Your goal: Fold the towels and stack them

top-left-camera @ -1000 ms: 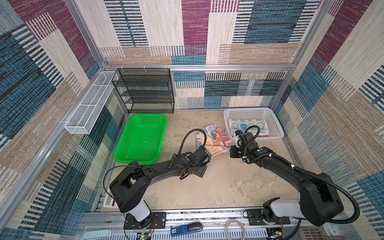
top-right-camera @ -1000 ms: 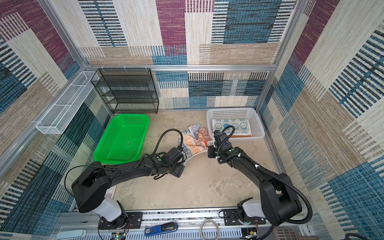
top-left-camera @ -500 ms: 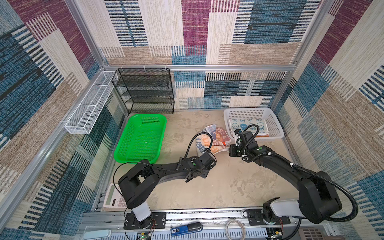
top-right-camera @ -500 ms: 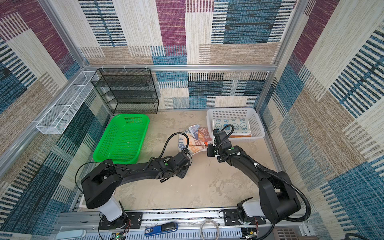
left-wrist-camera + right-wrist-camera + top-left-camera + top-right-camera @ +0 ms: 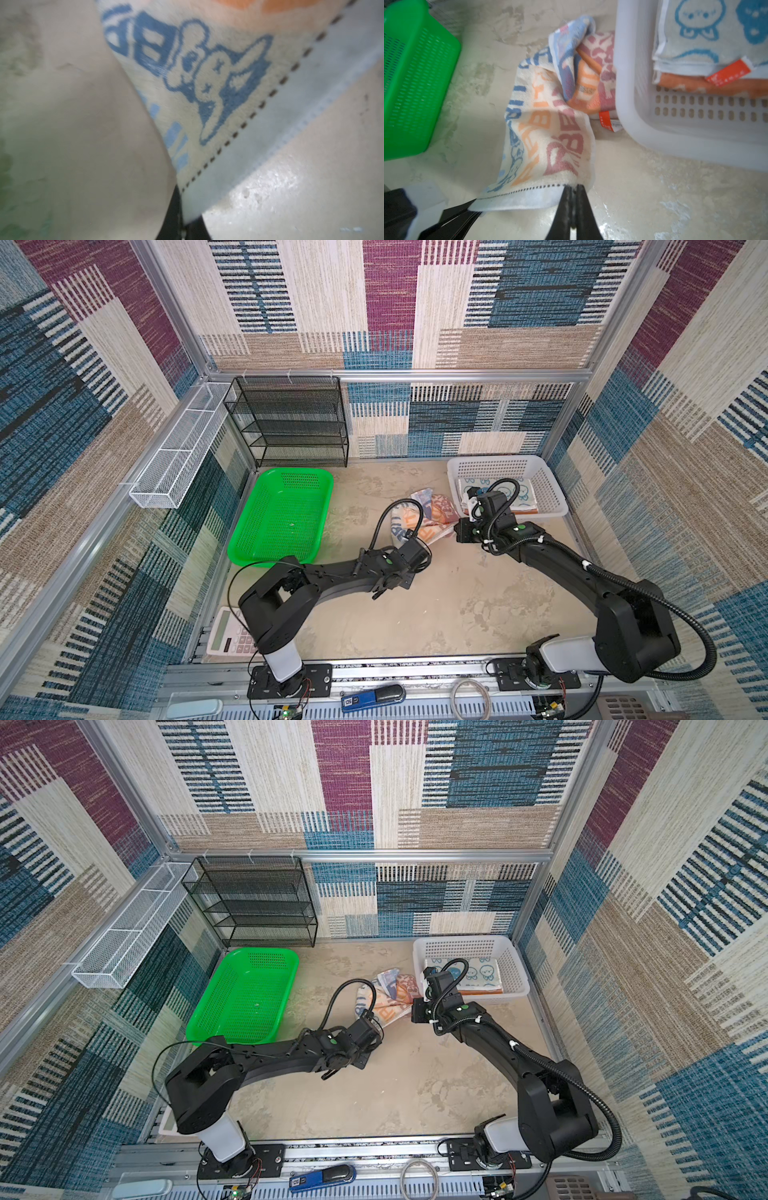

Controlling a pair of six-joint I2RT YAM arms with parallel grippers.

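Left jaws and right jaws each pinch a hem corner of the whitish towel [image 5: 550, 133], its crumpled far end just beside the white basket [image 5: 685, 143]. Pulling may snag it there and free a corner.

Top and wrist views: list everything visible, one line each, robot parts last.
lettered towel: one, whitish with coloured letters, on the table between the baskets
cartoon towel: one, pale with blue figures, folded, in the white basket
orange towel: one, orange, folded beneath it
white basket: one, white, back right
green basket: one, green, left
mesh rack: one, black, back wall
wire tray: one, white, left wall
calculator: one, white, front left
left arm, right arm: two, black, front rail
left pincer: one, black, shut on the lettered towel's hem
right pincer: one, black, shut on the same hem
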